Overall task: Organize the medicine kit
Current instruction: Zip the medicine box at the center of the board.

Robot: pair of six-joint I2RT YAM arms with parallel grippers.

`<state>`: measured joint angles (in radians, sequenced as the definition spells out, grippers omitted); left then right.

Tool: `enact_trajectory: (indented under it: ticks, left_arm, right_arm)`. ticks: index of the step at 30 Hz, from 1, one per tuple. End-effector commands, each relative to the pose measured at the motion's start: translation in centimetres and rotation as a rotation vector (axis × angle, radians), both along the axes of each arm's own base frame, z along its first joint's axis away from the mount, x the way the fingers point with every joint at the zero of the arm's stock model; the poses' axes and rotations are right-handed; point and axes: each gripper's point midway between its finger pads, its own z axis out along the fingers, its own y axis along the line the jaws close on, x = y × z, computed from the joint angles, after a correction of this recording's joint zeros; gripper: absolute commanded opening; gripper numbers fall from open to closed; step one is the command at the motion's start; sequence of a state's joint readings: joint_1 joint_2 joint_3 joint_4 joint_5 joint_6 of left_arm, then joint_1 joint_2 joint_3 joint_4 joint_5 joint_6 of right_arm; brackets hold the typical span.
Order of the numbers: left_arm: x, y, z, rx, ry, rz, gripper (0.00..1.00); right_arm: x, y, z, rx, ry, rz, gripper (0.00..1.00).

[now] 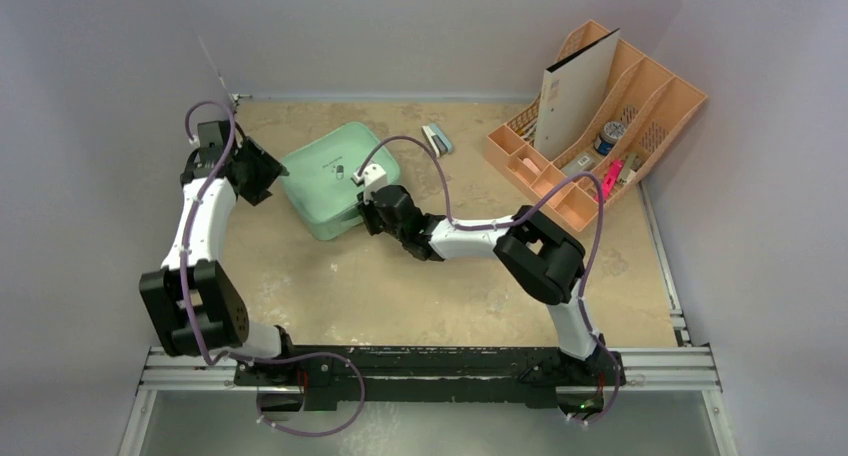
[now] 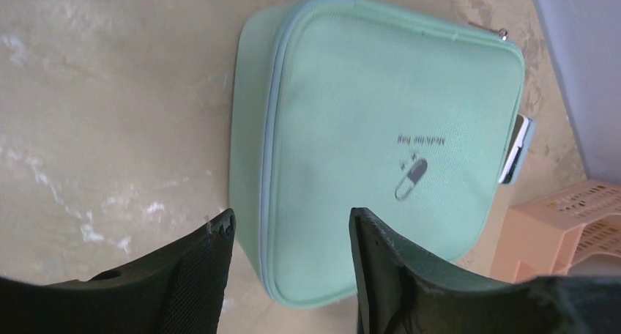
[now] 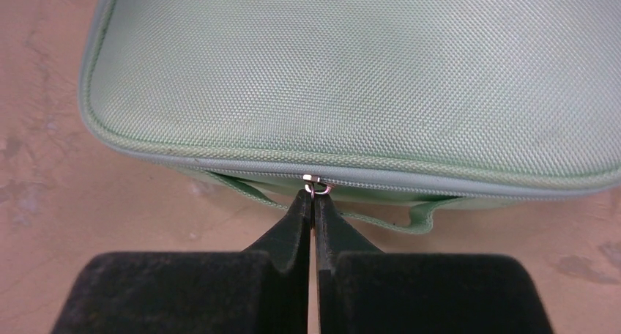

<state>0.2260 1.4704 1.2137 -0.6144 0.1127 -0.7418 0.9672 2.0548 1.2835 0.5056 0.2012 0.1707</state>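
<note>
The mint-green medicine kit [image 1: 335,179] lies closed and flat on the table, with a small dark pill logo on its lid [image 2: 411,179]. My right gripper [image 3: 314,197] is at the kit's near side, shut on the metal zipper pull [image 3: 316,185], just above the case's fabric handle strap [image 3: 410,218]. My left gripper [image 2: 291,224] is open and empty, its jaws wide apart, hovering over the kit's left corner [image 2: 293,275]. In the top view the left gripper [image 1: 268,172] is beside the kit's left edge and the right gripper [image 1: 370,214] is at its front right side.
A peach-orange slotted desk organizer [image 1: 600,126] stands at the back right, holding a white folder and small items. A small blue and white stapler-like object [image 1: 437,138] lies to the right of the kit. Walls close in at the back and right.
</note>
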Motion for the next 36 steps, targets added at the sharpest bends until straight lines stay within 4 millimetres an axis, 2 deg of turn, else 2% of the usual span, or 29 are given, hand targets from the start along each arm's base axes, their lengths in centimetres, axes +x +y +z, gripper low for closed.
enact_trajectory:
  ticks: [1,8,14,19,23,29,36]
  left_arm:
    - [-3.1,-1.9,0.4,-0.106,-0.015,0.053,0.57]
    - [-7.2,-3.4,-1.8,-0.219,0.140,0.133,0.56]
    - [-8.9,-4.8,-2.6,-0.335,0.177,0.216,0.54]
    - [-9.3,-5.3,-3.6,-0.377,0.194,0.238,0.53]
    - [-9.7,-5.1,-4.6,-0.371,0.238,0.266,0.54]
    - [-8.4,-4.9,-5.4,-0.387,0.205,0.282,0.56]
    - [-7.9,-4.2,-6.2,-0.360,0.219,0.305,0.56]
  right_arm:
    - [-1.8,3.6,2.4,0.080,0.014,0.021,0.00]
    - [-3.7,7.2,3.1,0.142,0.063,0.047,0.00]
    - [-5.6,9.4,3.3,0.164,0.081,0.089,0.00]
    - [-6.8,10.5,3.3,0.171,0.083,0.117,0.00]
    - [-7.1,10.6,2.8,0.160,0.090,0.109,0.00]
    - [-7.0,10.1,2.2,0.145,0.078,0.099,0.00]
    - [-7.7,9.3,0.0,0.090,0.108,0.119,0.00]
